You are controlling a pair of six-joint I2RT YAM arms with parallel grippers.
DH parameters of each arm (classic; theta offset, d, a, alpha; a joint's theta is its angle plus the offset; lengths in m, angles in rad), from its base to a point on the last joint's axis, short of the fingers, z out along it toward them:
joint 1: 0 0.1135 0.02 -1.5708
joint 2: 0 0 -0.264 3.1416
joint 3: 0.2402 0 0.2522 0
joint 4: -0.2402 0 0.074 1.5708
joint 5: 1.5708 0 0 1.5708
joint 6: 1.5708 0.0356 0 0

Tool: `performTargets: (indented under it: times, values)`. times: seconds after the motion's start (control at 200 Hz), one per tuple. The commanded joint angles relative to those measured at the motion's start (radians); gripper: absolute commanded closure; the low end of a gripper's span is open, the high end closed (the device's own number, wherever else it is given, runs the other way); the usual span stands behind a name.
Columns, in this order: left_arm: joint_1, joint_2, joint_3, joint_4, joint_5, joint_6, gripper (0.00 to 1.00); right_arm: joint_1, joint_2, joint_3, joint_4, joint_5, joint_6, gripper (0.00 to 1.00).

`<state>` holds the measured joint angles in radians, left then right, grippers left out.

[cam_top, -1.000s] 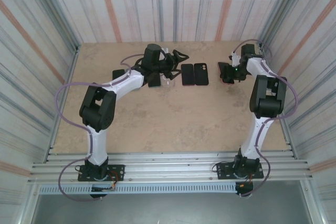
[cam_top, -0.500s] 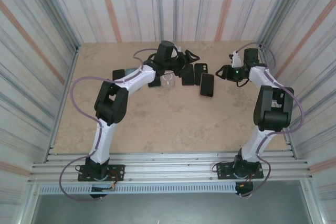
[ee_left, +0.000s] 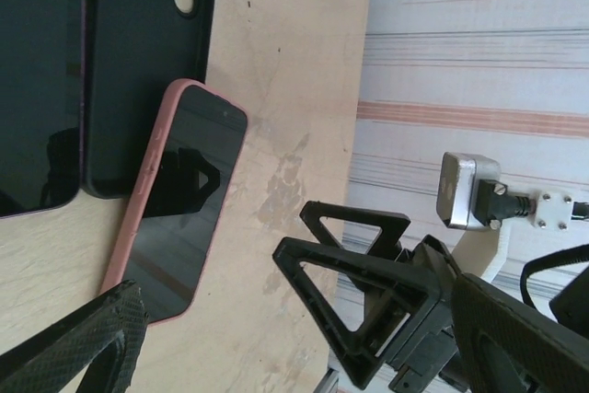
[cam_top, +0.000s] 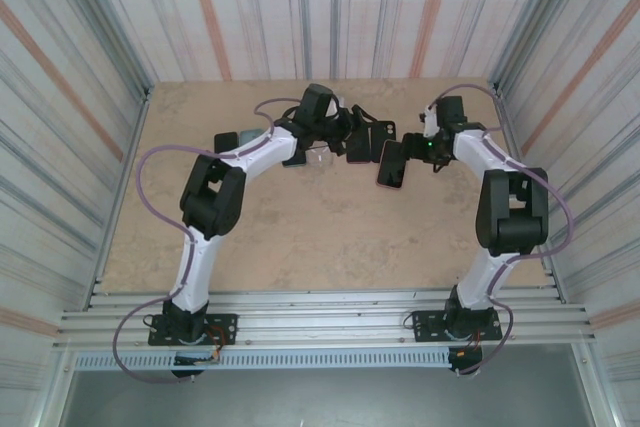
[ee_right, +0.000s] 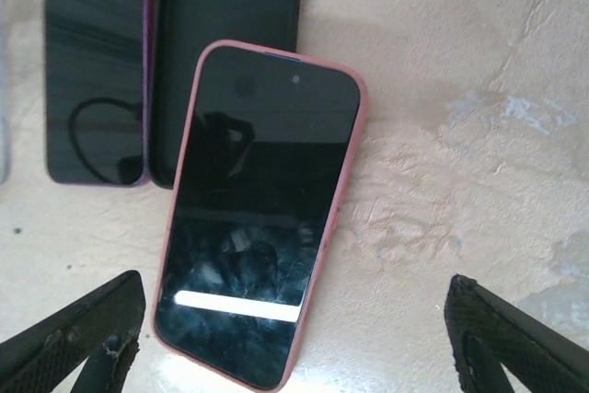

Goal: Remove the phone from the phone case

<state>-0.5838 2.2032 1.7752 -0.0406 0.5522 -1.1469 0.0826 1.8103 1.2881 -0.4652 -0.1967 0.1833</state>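
Observation:
The phone in its pink case [ee_right: 258,218] lies screen up on the table, tilted, and shows again as the pink-cased phone [cam_top: 391,164] [ee_left: 179,200]. My right gripper [ee_right: 294,338] hovers open over its lower end, one finger on each side, touching nothing. From the top, the right gripper [cam_top: 408,147] is just right of the phone. My left gripper [ee_left: 294,319] is open and empty, and sits at the phone's upper left as the left gripper [cam_top: 365,132]. The right gripper's black triangular fingers [ee_left: 368,292] show close in front of the left wrist camera.
A dark phone [ee_right: 92,71] and a black case with camera holes [ee_right: 225,43] lie side by side, touching the pink case's top end. A clear case [cam_top: 318,155] and more dark phones [cam_top: 225,140] lie further left. Corrugated walls [cam_top: 560,67] close in the table.
The left gripper swung right over the dark phones. The pink-cased phone came to lie tilted on the table, and the right gripper moved left to it. The two grippers now stand close together.

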Motion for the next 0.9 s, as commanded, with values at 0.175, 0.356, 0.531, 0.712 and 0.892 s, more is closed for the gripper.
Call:
performTargets:
  times: [0.175, 0.356, 0.531, 0.712, 0.892]
  values:
    - [0.041, -0.141, -0.109, 0.022, -0.002, 0.032, 0.11, 0.140, 0.095, 0.061, -0.007, 0.245, 0.252, 0.04]
    - [0.053, -0.161, -0.153, 0.047, 0.014, 0.024, 0.10, 0.179, 0.179, 0.137, -0.100, 0.354, 0.308, 0.02]
    - [0.064, -0.169, -0.172, 0.063, 0.023, 0.021, 0.10, 0.191, 0.208, 0.146, -0.098, 0.344, 0.318, 0.04]
    - [0.070, -0.178, -0.187, 0.070, 0.029, 0.022, 0.11, 0.209, 0.233, 0.168, -0.113, 0.351, 0.310, 0.08]
    - [0.076, -0.181, -0.198, 0.079, 0.034, 0.021, 0.11, 0.217, 0.240, 0.169, -0.133, 0.355, 0.322, 0.11]
